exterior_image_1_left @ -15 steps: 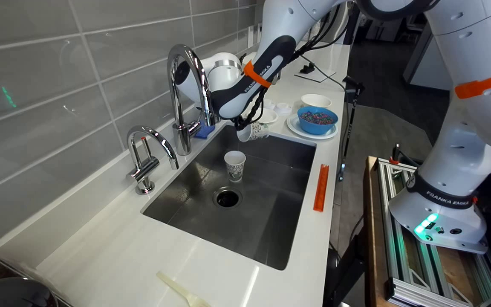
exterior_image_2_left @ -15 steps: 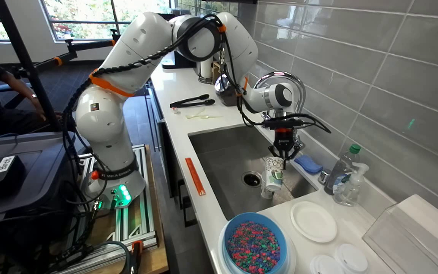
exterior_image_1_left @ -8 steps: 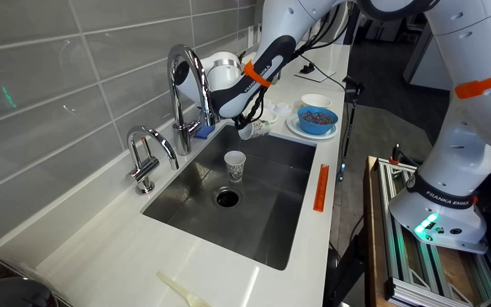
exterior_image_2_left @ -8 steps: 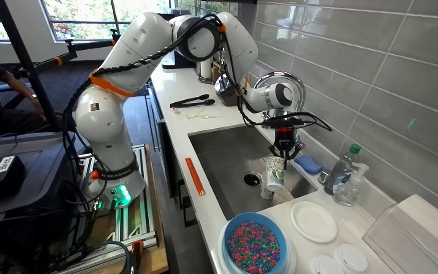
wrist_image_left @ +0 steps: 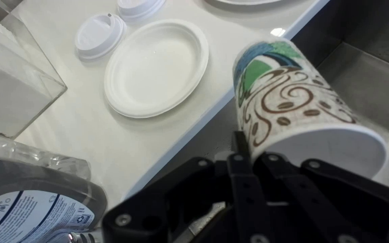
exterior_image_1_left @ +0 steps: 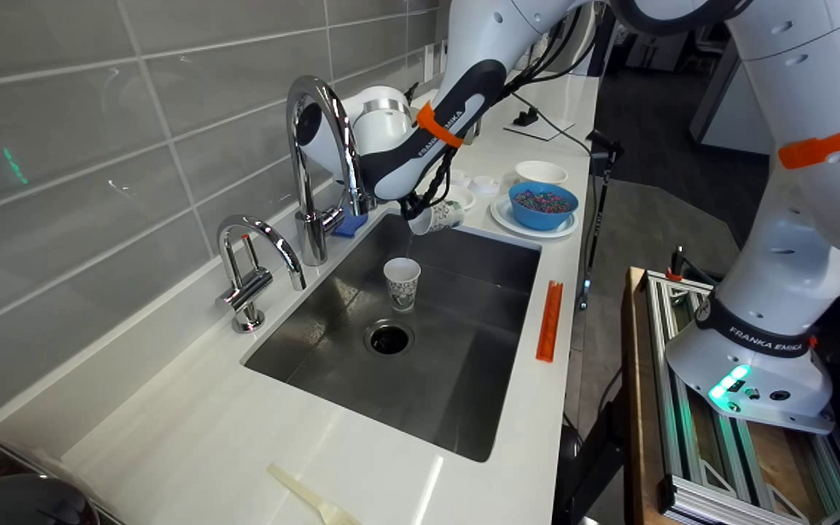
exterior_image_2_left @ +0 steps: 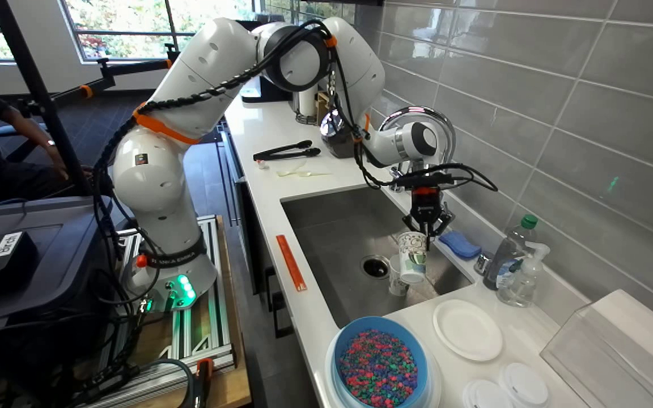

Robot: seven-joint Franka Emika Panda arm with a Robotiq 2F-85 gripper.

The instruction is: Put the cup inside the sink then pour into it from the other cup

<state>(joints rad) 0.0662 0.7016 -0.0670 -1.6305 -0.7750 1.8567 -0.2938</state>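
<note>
Hand (wrist_image_left: 253, 157) tight on tilted cup (wrist_image_left: 289, 94), thin stream (exterior_image_1_left: 410, 246) above upright cup (exterior_image_1_left: 402, 284) in sink (exterior_image_1_left: 449, 394)

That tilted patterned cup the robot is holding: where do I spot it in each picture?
In an exterior view: the tilted cup, just above and right of the middle.
In an exterior view: the tilted cup, below and right of the middle.
In the wrist view: the tilted cup, large, right of the middle.
Shared landmark: the steel sink, seen in all three.
</note>
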